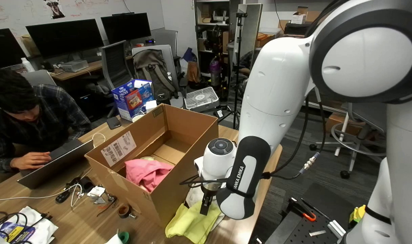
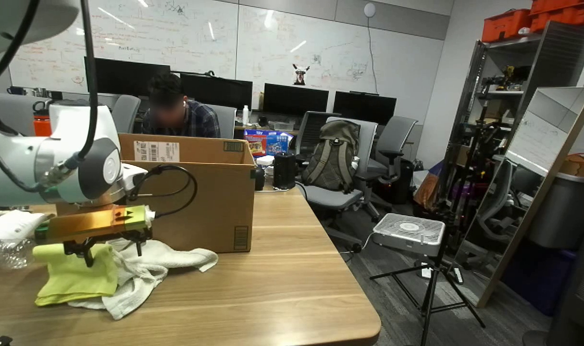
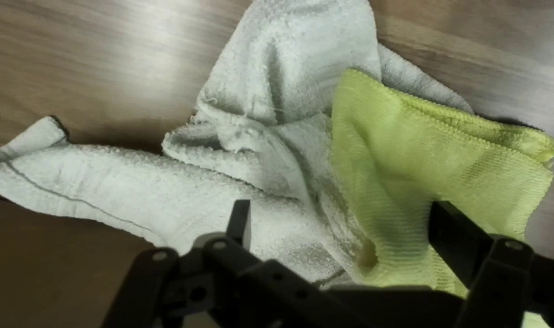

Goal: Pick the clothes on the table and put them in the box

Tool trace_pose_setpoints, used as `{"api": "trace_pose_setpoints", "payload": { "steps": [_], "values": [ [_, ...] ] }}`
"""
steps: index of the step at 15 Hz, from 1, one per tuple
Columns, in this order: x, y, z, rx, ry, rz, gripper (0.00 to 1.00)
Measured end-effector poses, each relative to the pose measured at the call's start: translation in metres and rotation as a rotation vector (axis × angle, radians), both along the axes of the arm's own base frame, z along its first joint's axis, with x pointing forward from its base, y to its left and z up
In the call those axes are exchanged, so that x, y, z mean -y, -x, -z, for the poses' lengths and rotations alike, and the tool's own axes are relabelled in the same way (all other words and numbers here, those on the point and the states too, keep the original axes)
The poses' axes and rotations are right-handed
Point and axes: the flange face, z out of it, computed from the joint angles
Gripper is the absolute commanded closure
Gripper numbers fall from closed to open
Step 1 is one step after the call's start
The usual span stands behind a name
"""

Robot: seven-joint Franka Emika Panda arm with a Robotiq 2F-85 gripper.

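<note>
On the wooden table [image 2: 282, 288] a yellow-green cloth [image 3: 450, 155] lies partly over a crumpled whitish cloth [image 3: 121, 187]; both rest close beside the cardboard box [image 2: 210, 206]. My gripper [image 3: 339, 213] points down over the pair and stands open. In the wrist view one finger [image 3: 239, 223] is above the whitish cloth. The opposite finger [image 3: 459, 237] is at the yellow-green cloth, perhaps touching it. Nothing is gripped between them. Inside the box, in an exterior view, lies a pink cloth [image 1: 146, 171] with a bit of pale fabric [image 1: 147, 158] behind it.
The box's tall wall [image 1: 189, 166] rises right beside the gripper. Beyond the box a person works at a laptop [image 1: 60, 162]. Cables, a tape roll [image 1: 124, 210], green tape [image 1: 123, 237] and a white packet [image 1: 33, 223] lie on the table. A blue carton [image 1: 131, 98] stands behind.
</note>
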Motion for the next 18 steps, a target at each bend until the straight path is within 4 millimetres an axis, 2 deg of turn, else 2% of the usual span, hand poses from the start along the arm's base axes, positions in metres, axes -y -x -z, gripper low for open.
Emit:
{"api": "trace_pose_setpoints", "payload": {
  "steps": [2,3,5,13,14,18],
  "values": [
    [0.000,-0.001,0.003,-0.002,0.001,0.002,0.00],
    [-0.001,-0.001,0.004,-0.003,0.001,0.004,0.25],
    [-0.002,-0.003,0.006,-0.004,-0.002,0.009,0.34],
    [-0.009,-0.011,0.002,0.009,-0.027,0.059,0.96],
    [-0.010,-0.012,0.001,0.011,-0.030,0.067,1.00],
    [-0.008,-0.022,-0.004,0.030,-0.040,0.121,0.99]
  ]
}}
